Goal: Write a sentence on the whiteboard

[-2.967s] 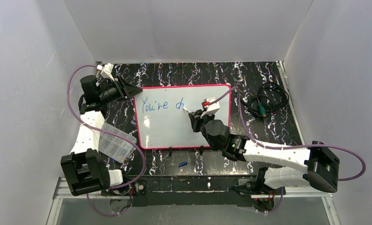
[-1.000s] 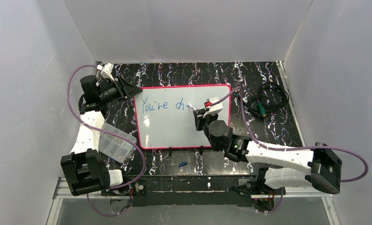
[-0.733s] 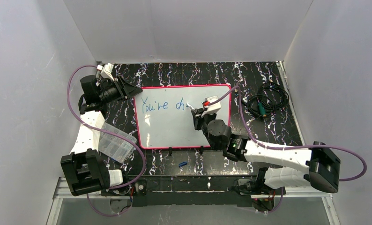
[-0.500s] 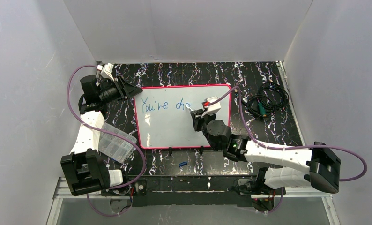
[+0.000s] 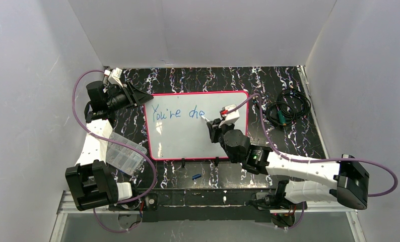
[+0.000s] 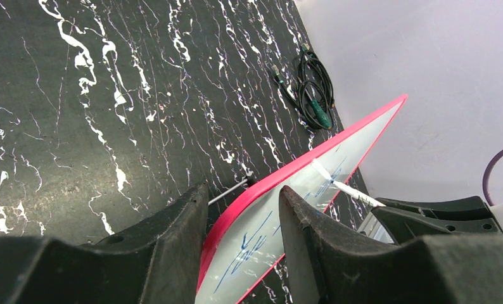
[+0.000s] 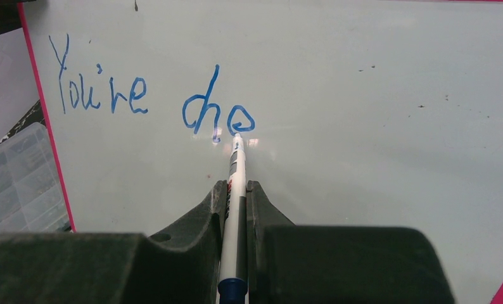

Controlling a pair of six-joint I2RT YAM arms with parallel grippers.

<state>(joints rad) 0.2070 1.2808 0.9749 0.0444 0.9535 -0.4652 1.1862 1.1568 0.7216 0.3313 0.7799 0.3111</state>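
Note:
The whiteboard [image 5: 188, 138] with a pink-red frame stands at a slant on the black marbled table. The sentence [image 5: 179, 112] reads "You're che" in blue on its top line; it also shows in the right wrist view [image 7: 154, 101]. My right gripper [image 5: 213, 123] is shut on a white marker with a blue end [image 7: 236, 174]. The marker's tip touches the board just under the "e". My left gripper [image 5: 141, 97] is at the board's top left corner. In the left wrist view its jaws [image 6: 242, 215] straddle and clamp the pink edge of the whiteboard [image 6: 312, 187].
A clear plastic box [image 5: 121, 151] sits left of the board, under my left arm. A coiled black cable [image 5: 286, 108] lies at the right. A small blue cap [image 5: 196, 177] lies by the board's near edge. Grey walls enclose three sides.
The writing has grown from "You're ch" to "You're che". My right gripper has shifted slightly right with the marker while tracing the "e". The left arm has not moved.

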